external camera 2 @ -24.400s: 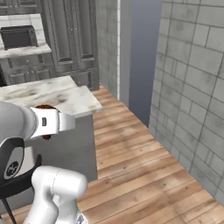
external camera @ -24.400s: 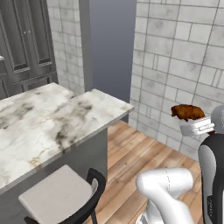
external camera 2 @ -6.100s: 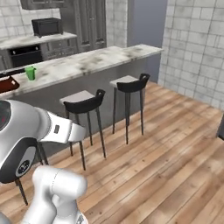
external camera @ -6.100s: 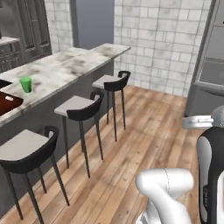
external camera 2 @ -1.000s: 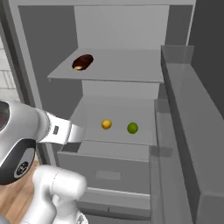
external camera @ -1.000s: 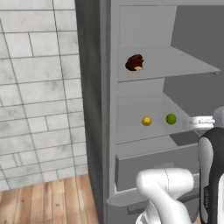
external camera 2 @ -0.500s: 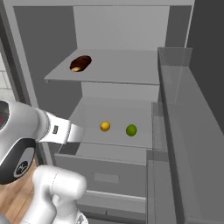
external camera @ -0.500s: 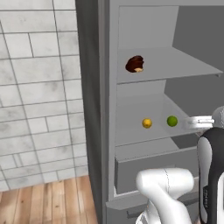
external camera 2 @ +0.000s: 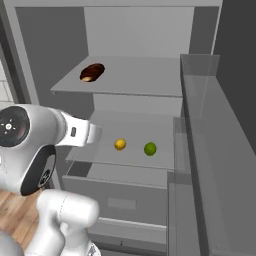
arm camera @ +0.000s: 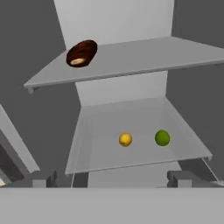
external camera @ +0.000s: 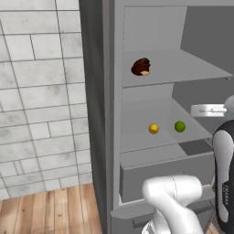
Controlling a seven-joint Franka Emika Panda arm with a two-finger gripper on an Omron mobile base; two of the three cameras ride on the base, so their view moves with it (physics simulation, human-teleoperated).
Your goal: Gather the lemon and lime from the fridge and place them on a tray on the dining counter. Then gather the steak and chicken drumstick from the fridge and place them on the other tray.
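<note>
Because the gripper (arm camera: 109, 179) hangs fully open and empty before the fridge (external camera 2: 200, 150), a careless reach could nudge the lemon (arm camera: 125, 139) rolling rightward into the nearby lime (arm camera: 162, 138).

Plain grey fridge (external camera 2: 135, 75), yellow-orange lemon (arm camera: 125, 139), bright green lime (arm camera: 162, 138), dark brown meat (arm camera: 82, 53), pale grey brick wall (external camera: 41, 91), brown plank floor (external camera: 50, 212).

Grey brick wall (external camera: 36, 91), wood plank floor (external camera: 45, 212).
</note>
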